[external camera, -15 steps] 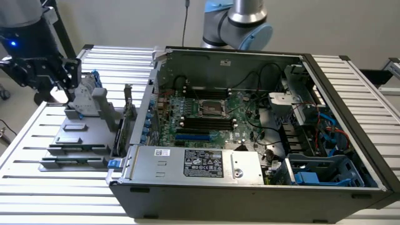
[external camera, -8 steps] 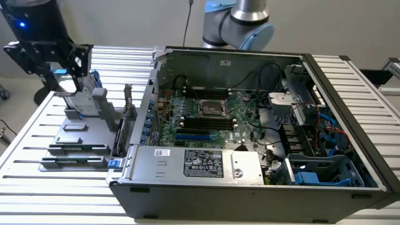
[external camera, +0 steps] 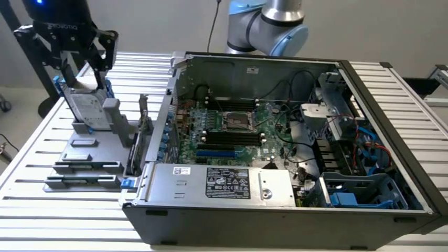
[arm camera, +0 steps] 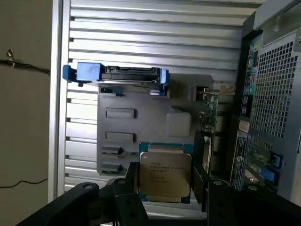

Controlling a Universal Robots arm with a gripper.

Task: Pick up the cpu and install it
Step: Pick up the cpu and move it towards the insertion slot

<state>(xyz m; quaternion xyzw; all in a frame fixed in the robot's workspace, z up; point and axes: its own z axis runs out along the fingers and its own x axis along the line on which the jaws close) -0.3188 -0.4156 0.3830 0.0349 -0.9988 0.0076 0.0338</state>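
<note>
We see the open case (external camera: 280, 226) on the exterior view's right, with the grey tray (arm camera: 146, 106) just beside it. Over the tray, our gripper (arm camera: 167, 188) has its fingers clamped on the cpu (arm camera: 164, 172), holding it above the tray.

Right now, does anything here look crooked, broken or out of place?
Nothing stands out. The chip sits square between the jaws, the drive stands on edge in its grey holder, and the computer case lies open on its side.

The tool (arm camera: 166, 176) clamps the cpu (arm camera: 164, 173) over a grey tray (arm camera: 146, 101).
</note>
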